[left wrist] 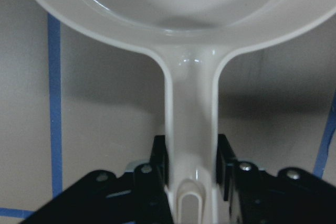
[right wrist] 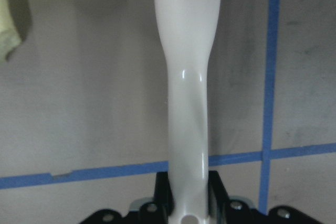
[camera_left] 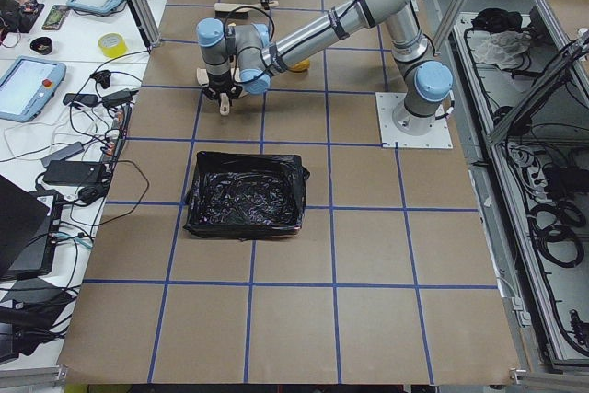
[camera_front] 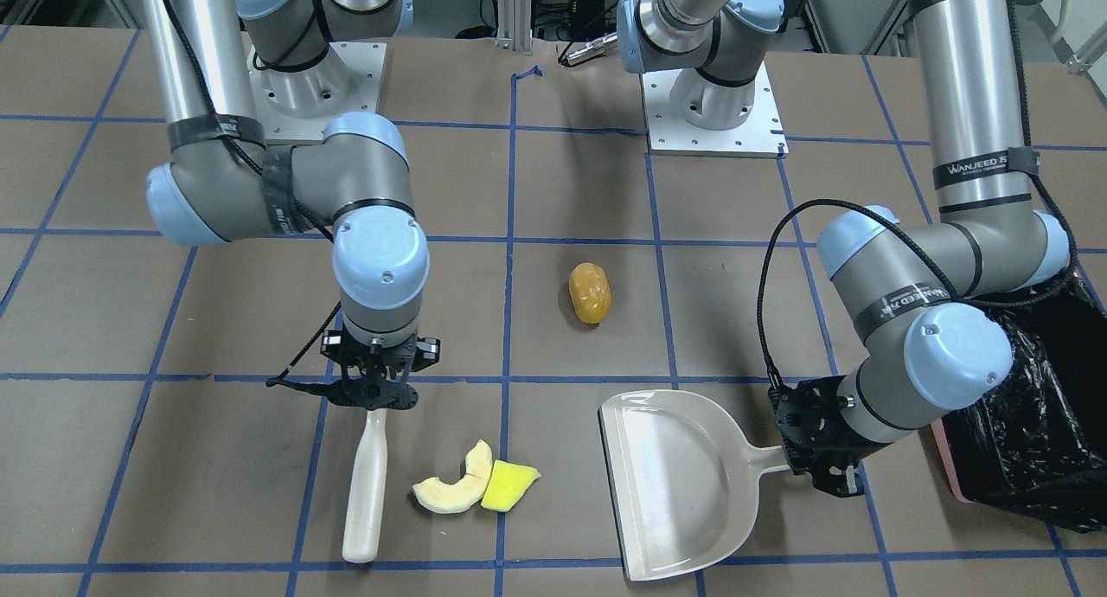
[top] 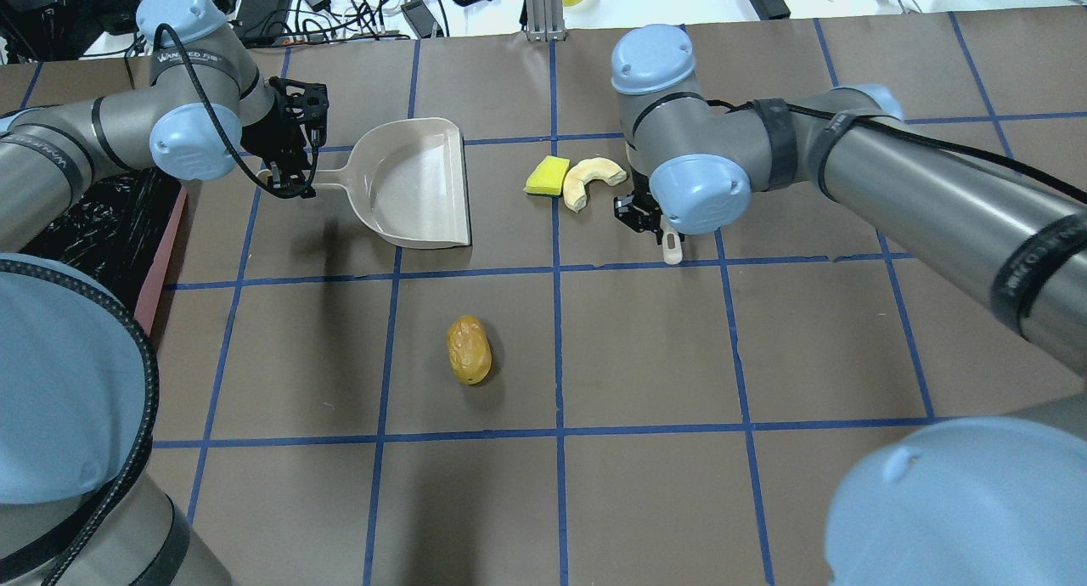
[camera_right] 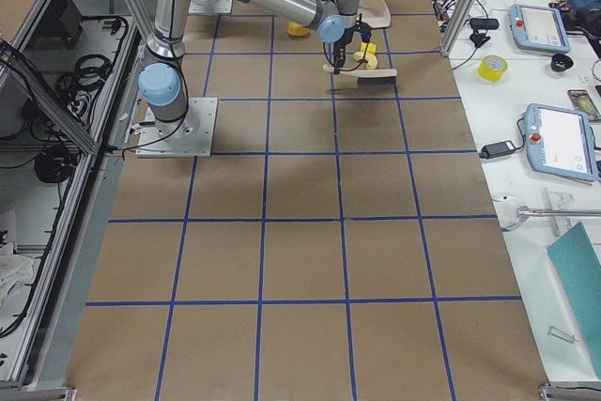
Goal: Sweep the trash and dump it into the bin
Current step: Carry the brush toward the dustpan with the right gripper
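Note:
My left gripper (top: 293,174) is shut on the handle of the beige dustpan (top: 420,183), which lies flat on the table; the left wrist view shows the handle (left wrist: 191,129) clamped between the fingers (left wrist: 159,161). My right gripper (camera_front: 376,389) is shut on the handle of the beige brush (camera_front: 365,484), as the right wrist view shows (right wrist: 187,77). The cream crescent slice (camera_front: 454,486) and the yellow-green wedge (camera_front: 508,484) lie touching, between brush and dustpan (camera_front: 666,484). The orange-yellow lump (camera_front: 590,293) lies apart, nearer the robot. The bin (camera_left: 247,195) with its black bag stands beyond the left arm.
The table is brown paper with a blue tape grid. The bin (camera_front: 1029,407) sits out to the side of the left arm, right beside the dustpan handle. Both arm bases (camera_front: 713,104) stand on white plates at the robot side. The brush's black bristles show in the exterior right view (camera_right: 376,80).

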`<move>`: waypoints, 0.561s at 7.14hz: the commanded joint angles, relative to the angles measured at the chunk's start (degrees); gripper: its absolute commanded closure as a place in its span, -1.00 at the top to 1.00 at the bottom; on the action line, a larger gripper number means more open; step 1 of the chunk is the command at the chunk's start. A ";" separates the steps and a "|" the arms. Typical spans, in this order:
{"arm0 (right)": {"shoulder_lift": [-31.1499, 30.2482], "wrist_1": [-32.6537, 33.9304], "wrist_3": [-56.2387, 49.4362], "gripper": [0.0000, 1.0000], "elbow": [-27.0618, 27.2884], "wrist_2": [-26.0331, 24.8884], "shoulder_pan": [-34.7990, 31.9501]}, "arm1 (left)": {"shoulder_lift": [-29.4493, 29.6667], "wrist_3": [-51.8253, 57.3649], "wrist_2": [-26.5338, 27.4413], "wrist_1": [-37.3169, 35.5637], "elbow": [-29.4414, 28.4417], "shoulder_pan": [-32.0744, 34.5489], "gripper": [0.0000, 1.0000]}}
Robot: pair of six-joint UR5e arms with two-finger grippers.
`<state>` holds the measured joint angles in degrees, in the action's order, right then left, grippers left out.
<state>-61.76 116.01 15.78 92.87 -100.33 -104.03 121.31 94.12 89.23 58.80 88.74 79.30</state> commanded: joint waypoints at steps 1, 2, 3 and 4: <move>4.19 0.10 6.17 -1.00 -4.53 2.66 -5.02 | -0.29 -0.16 0.15 0.44 0.12 0.50 -1.00; 4.63 0.10 8.37 -1.00 -5.76 7.73 -6.35 | -1.33 -0.60 0.68 2.09 -0.06 0.85 -1.00; 4.81 0.19 8.56 -1.00 -6.56 8.13 -7.58 | -2.04 -0.60 1.46 3.42 0.03 1.46 -1.00; 4.81 0.10 9.18 -1.00 -7.35 8.57 -7.85 | -2.39 -0.69 2.17 3.52 0.03 1.82 -1.00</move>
<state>-57.13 116.13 24.07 86.59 -92.87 -111.03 119.53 93.55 90.55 61.61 88.77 80.60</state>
